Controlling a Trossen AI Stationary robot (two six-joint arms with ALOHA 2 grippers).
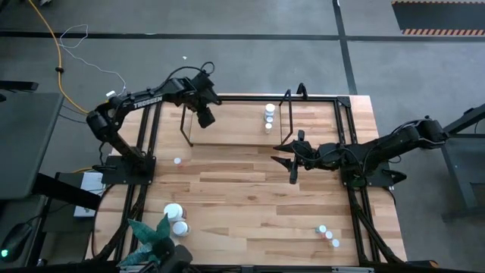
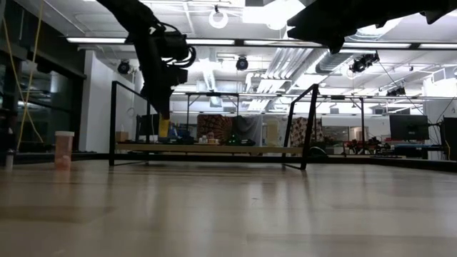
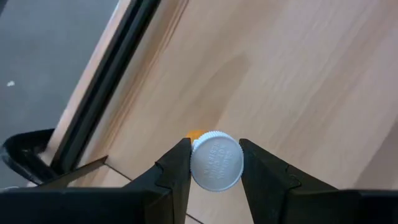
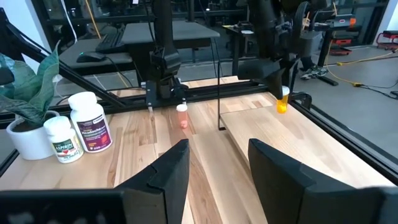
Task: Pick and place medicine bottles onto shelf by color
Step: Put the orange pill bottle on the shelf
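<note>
Between the left fingers: the left gripper (image 3: 215, 163) clamps a small orange bottle with a ribbed white cap (image 3: 216, 160), one dark finger on each side of the cap.
Bottle axis: upright, cap up, orange body hanging below toward the board.
Bottle place: over the left end of the low light-wood shelf with thin black tube hoops (image 1: 235, 125); whether it touches the board I cannot tell.
Right fingers: the right gripper (image 4: 214, 168) stands parted, holding nothing, over the middle of the wooden plank tabletop (image 1: 242, 205).
Shelf, right end: tiny white-capped bottles (image 1: 269, 116) in a short row.
Tabletop, left: one small pink bottle (image 1: 177, 161), upright.
Near corner: two larger white labelled bottles (image 4: 79, 127) beside a green spiky plant in a white pot (image 4: 28, 106).
</note>
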